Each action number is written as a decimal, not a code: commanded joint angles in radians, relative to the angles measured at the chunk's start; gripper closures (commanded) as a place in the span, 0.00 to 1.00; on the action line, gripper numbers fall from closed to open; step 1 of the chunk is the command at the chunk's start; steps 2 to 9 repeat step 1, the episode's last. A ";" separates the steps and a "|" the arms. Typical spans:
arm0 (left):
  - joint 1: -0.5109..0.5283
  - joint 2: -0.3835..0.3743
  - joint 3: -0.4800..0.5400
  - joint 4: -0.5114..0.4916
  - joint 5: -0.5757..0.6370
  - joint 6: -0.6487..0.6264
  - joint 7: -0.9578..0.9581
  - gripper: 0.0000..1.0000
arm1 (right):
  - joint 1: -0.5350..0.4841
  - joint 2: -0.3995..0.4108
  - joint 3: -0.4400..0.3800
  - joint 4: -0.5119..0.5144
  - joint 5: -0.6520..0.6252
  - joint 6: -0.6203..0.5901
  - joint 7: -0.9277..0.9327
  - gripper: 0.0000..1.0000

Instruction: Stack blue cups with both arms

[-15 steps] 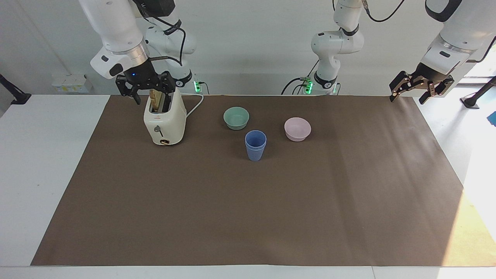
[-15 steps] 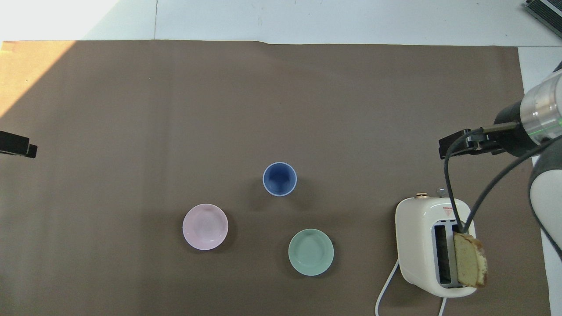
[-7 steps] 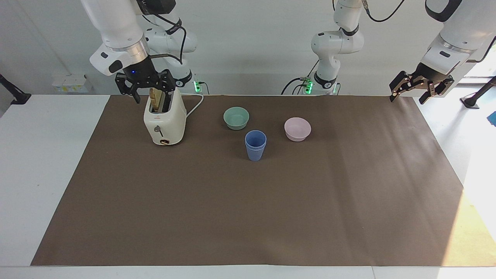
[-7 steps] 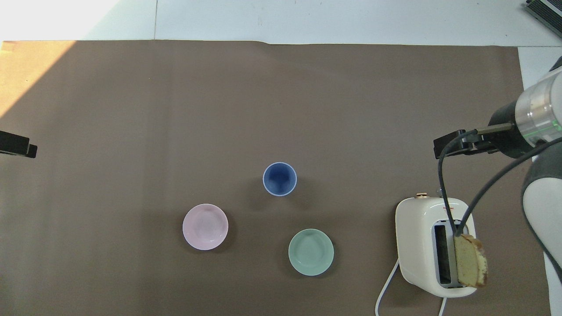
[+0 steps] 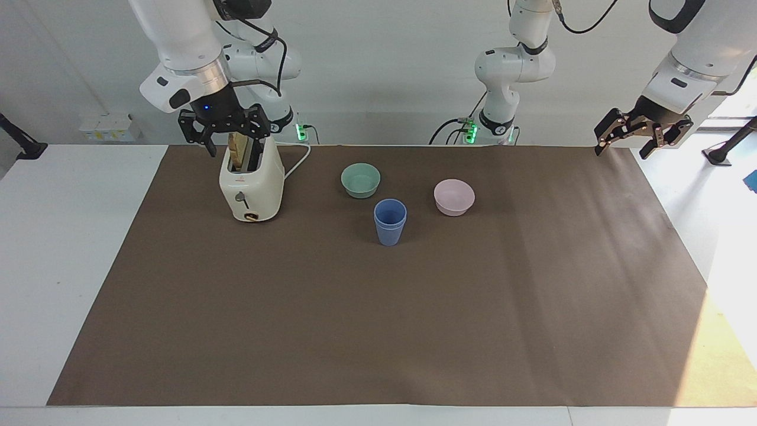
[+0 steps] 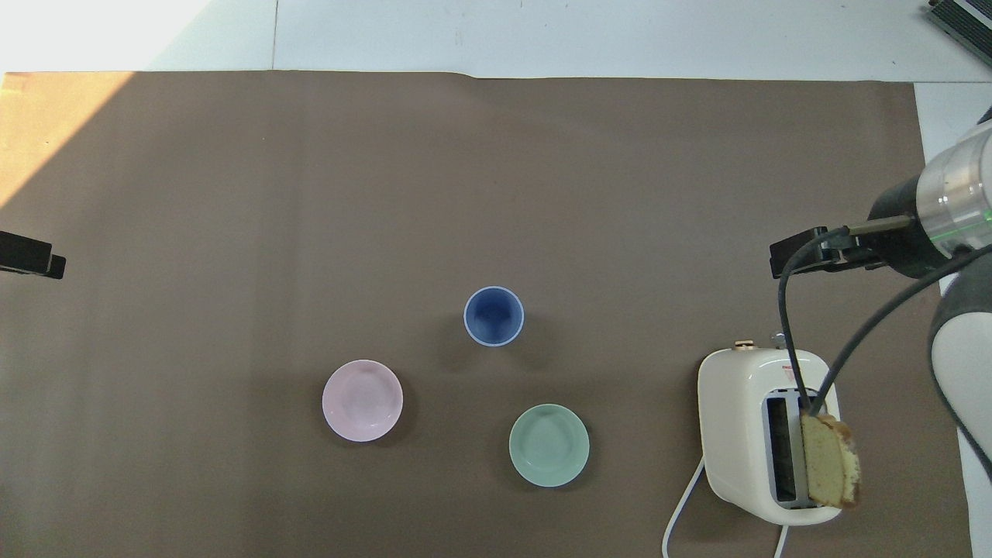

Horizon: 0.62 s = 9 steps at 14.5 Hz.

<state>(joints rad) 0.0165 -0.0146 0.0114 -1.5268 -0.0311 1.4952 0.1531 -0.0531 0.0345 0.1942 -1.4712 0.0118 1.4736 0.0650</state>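
The two blue cups (image 5: 390,222) stand nested one inside the other, upright in the middle of the brown mat; in the overhead view the blue cups (image 6: 494,316) show as one round rim. My right gripper (image 5: 233,145) hangs open high in the air beside the toaster, empty. In the overhead view only a black part of the left gripper shows. My left gripper (image 5: 621,152) waits open and empty in the air over the mat's corner at the left arm's end; in the overhead view the left gripper (image 6: 31,256) shows at the frame's edge.
A cream toaster (image 5: 251,183) with a bread slice (image 6: 829,461) sticking out of its slot stands toward the right arm's end. A mint-green bowl (image 5: 361,180) and a pink bowl (image 5: 454,197) sit nearer to the robots than the cups.
My right gripper has risen a little beside the toaster, still open. The cups, the bowls and the left arm have not moved.
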 commanded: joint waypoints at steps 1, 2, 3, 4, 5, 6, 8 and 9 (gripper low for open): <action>0.008 -0.015 -0.002 -0.009 -0.003 -0.012 0.006 0.00 | -0.034 -0.011 -0.004 -0.015 0.014 0.011 -0.017 0.00; 0.008 -0.015 -0.002 -0.009 -0.003 -0.012 0.006 0.00 | -0.034 -0.011 -0.004 -0.015 0.014 0.011 -0.017 0.00; 0.008 -0.015 -0.002 -0.009 -0.003 -0.012 0.006 0.00 | -0.034 -0.011 -0.004 -0.015 0.014 0.011 -0.017 0.00; 0.008 -0.015 -0.002 -0.009 -0.003 -0.012 0.006 0.00 | -0.034 -0.011 -0.004 -0.015 0.014 0.011 -0.017 0.00; 0.008 -0.015 -0.002 -0.009 -0.003 -0.012 0.006 0.00 | -0.034 -0.011 -0.004 -0.015 0.014 0.011 -0.017 0.00; 0.008 -0.015 -0.002 -0.009 -0.003 -0.012 0.006 0.00 | -0.034 -0.011 -0.004 -0.015 0.014 0.011 -0.017 0.00; 0.008 -0.015 -0.002 -0.009 -0.003 -0.012 0.006 0.00 | -0.034 -0.011 -0.004 -0.015 0.014 0.011 -0.017 0.00; 0.008 -0.015 -0.002 -0.009 -0.003 -0.012 0.006 0.00 | -0.034 -0.011 -0.004 -0.015 0.014 0.011 -0.017 0.00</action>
